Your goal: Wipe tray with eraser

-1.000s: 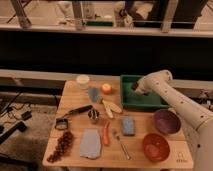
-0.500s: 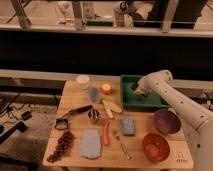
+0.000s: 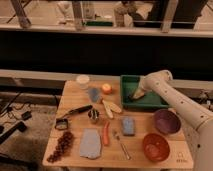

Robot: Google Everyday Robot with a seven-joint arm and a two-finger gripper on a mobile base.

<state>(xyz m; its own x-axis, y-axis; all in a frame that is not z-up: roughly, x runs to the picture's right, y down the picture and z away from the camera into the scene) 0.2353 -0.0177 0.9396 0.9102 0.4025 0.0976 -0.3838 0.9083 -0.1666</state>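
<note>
Wooden table (image 3: 150, 125) carries the green tray (image 3: 150, 102) at its far right. Gripper (image 3: 137, 94) is over the tray; its grip I cannot tell, nor whether it presses on anything there. Whether wiping is underway I cannot tell either.

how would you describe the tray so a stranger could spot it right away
Look at the wooden table, then its far right corner. The tray lies there: dark green, rectangular, shallow, with a raised rim. The white arm's gripper is over it. Its close neighbour, the purple bowl, is round.
</note>
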